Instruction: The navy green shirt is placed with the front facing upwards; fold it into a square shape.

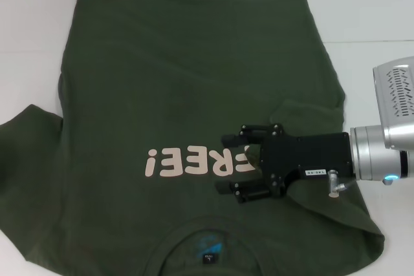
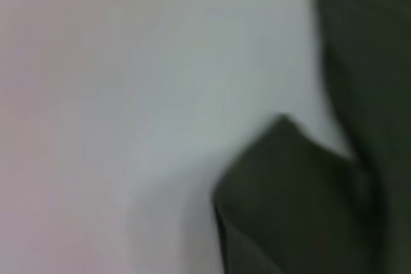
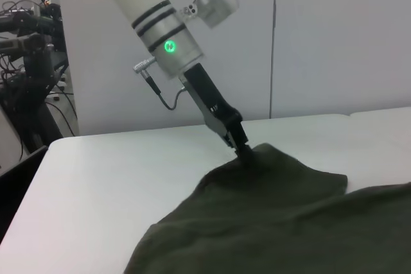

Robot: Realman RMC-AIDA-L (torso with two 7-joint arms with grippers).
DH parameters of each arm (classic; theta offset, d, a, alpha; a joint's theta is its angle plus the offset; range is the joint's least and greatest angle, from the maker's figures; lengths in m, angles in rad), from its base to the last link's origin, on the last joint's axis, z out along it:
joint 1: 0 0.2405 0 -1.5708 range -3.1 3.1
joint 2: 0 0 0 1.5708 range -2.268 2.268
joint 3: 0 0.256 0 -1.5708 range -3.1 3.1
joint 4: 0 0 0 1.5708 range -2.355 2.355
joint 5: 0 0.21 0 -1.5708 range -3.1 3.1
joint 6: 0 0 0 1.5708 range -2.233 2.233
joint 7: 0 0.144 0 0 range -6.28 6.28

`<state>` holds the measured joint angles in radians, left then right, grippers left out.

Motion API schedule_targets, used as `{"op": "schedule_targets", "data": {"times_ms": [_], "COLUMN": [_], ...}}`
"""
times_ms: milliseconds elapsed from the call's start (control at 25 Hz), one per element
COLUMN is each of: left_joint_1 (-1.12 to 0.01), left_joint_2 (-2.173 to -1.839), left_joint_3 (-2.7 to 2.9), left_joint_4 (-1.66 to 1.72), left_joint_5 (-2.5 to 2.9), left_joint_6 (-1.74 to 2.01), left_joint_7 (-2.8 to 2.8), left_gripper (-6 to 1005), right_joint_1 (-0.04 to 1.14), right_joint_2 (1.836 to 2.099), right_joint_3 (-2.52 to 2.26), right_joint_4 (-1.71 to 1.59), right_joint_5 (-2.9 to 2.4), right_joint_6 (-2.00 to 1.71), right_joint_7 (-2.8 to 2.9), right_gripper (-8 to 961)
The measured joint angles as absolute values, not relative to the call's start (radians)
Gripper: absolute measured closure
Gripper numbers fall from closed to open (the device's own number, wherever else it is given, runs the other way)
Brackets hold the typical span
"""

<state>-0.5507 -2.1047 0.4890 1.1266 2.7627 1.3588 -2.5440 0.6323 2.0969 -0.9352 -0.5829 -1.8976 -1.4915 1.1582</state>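
The navy green shirt [image 1: 194, 75] lies front up on the white table, its pale "FREE!" lettering [image 1: 194, 161] and blue neck label [image 1: 208, 250] toward me. My right gripper [image 1: 228, 164] hovers open over the end of the lettering, with nothing between its fingers. My left gripper is outside the head view. In the right wrist view the left gripper [image 3: 242, 147] is shut on the far sleeve edge of the shirt [image 3: 289, 222], which rises to a small peak at the fingertips. The left wrist view shows only blurred green cloth [image 2: 302, 203] against the table.
The white table [image 1: 375, 17] shows bare at the right and upper left of the shirt. Beyond the table's far side, in the right wrist view, stand a pale wall and dark equipment with cables [image 3: 26, 62].
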Motion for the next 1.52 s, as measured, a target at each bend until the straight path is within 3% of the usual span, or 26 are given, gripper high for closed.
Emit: {"op": "schedule_targets", "data": {"times_ms": [520,1520], "left_joint_1": [-0.598,-0.610], "left_joint_2": [-2.163,-2.155], "left_joint_3": [0.570,0.719], "left_joint_4": [1.123,0.914], "left_joint_5": [2.573,2.428], "left_joint_6": [1.401,1.282], "left_joint_7": [-2.545,-2.513], "left_gripper": [952,951], "right_joint_1": [0.619,0.588], "right_joint_2": [2.093,2.092], "right_joint_3": [-0.923,-0.883], "right_joint_4": [-0.583,-0.591], "right_joint_5": [-1.884,-1.882], "right_joint_6": [-1.486,-1.489], "right_joint_7": [1.154,1.154], "right_gripper": [102,114]}}
